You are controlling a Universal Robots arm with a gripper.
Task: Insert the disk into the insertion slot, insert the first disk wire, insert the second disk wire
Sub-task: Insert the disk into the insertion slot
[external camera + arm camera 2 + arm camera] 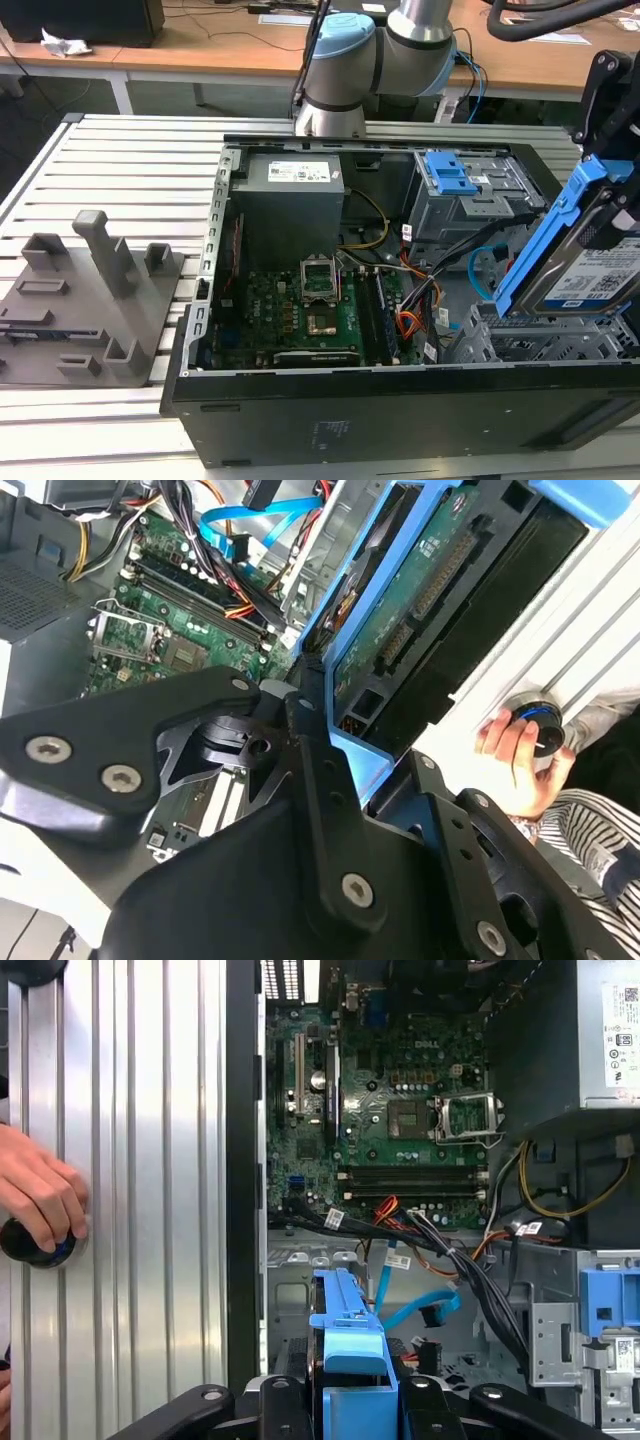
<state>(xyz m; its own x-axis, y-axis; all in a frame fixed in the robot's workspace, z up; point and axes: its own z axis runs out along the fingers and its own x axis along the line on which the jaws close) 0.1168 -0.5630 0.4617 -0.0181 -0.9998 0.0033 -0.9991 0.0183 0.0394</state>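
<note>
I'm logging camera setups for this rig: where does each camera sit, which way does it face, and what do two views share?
Exterior view: off the arm, raised, looking down into the open computer case; shows the arm and the tilted disk.
First wrist view: on the wrist, looking past the claw gripping the disk onto the motherboard; a person's hand beside the case.
Second wrist view: on the wrist, close behind the claw's black linkage, facing the disk's circuit-board side.
Shared: both wrist views show claw, disk, motherboard, hand.
</note>
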